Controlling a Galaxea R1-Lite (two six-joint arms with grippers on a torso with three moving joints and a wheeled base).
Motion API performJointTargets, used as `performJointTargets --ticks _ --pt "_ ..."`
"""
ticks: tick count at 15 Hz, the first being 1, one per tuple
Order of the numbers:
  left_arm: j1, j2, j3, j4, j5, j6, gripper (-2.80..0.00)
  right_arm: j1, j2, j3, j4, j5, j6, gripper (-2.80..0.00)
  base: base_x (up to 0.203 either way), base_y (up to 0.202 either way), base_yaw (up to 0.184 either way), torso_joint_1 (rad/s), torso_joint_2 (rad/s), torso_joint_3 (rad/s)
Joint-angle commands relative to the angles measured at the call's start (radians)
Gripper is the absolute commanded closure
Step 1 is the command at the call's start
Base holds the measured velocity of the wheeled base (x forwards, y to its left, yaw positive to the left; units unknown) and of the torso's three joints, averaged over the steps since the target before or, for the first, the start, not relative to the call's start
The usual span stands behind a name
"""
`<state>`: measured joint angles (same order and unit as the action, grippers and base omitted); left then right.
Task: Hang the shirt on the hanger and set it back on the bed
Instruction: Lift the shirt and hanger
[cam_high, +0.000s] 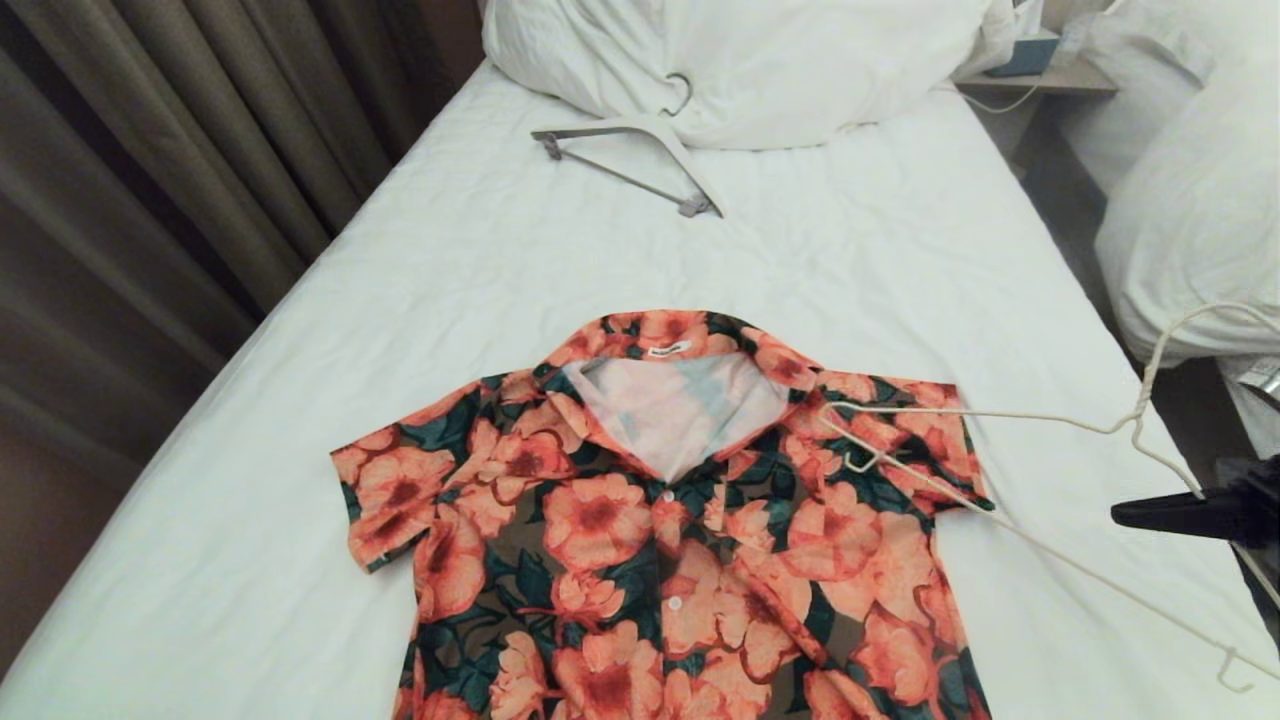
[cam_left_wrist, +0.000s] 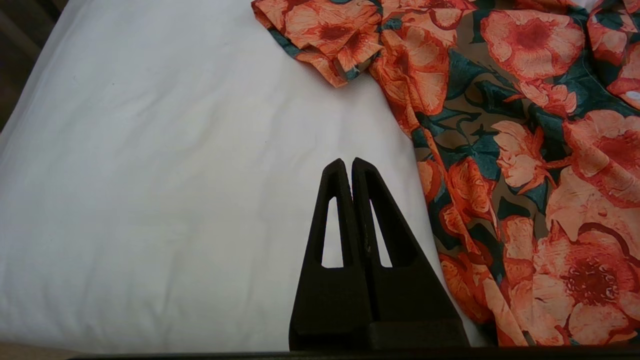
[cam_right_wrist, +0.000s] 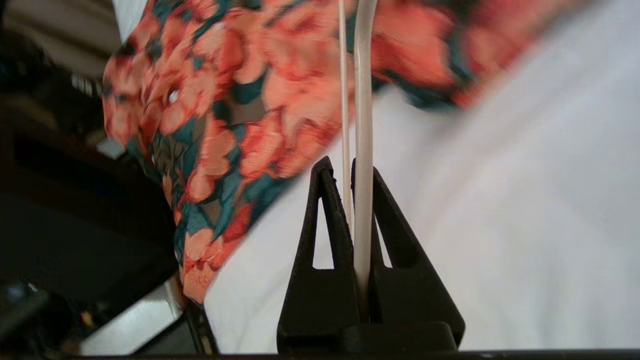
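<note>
The shirt (cam_high: 660, 540), coral flowers on dark green, lies flat and buttoned on the bed (cam_high: 400, 300) with its collar toward the pillow. The thin cream wire hanger (cam_high: 1000, 415) slants over the shirt's left shoulder, one tip resting on the fabric and its hook off the bed's right edge. My right gripper (cam_high: 1120, 515) comes in from the right edge and is shut on the hanger (cam_right_wrist: 363, 125); the wire runs between its fingers (cam_right_wrist: 340, 165) above the sheet (cam_right_wrist: 500, 200) and the shirt (cam_right_wrist: 225, 110). My left gripper (cam_left_wrist: 348, 162) is shut and empty over bare sheet, beside the shirt's side (cam_left_wrist: 525, 150).
A thicker pale hanger with a grey bar (cam_high: 640, 150) lies near the big white pillow (cam_high: 760, 60). Brown curtains (cam_high: 150, 150) run along the bed's left side. A second bed with a rumpled duvet (cam_high: 1190, 220) and a nightstand (cam_high: 1040, 75) stand to the right.
</note>
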<state>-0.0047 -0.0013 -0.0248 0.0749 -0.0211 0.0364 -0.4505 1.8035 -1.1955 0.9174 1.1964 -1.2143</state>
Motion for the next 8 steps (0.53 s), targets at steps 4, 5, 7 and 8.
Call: performJointTargets --ticks 4,5,7,8 --pt "0.0 0.001 0.0 0.0 0.0 0.0 0.0 0.123 -0.177 0.068 -0.006 0.035 -0.07 0.0 0.0 0.0 0.0 0.0 0.0 0.0" --pt "0.0 0.001 0.0 0.0 0.0 0.0 0.0 0.147 -0.182 0.071 -0.029 0.066 -0.073 0.0 0.0 0.0 0.0 0.0 0.0 0.0" --pt "0.0 0.001 0.0 0.0 0.0 0.005 0.0 0.184 -0.197 0.096 -0.1 0.101 -0.074 0.0 0.0 0.0 0.0 0.0 0.0 0.0" --pt "0.0 0.001 0.0 0.0 -0.004 0.013 0.0 0.189 -0.211 0.112 -0.145 0.111 -0.074 0.0 0.0 0.0 0.0 0.0 0.0 0.0"
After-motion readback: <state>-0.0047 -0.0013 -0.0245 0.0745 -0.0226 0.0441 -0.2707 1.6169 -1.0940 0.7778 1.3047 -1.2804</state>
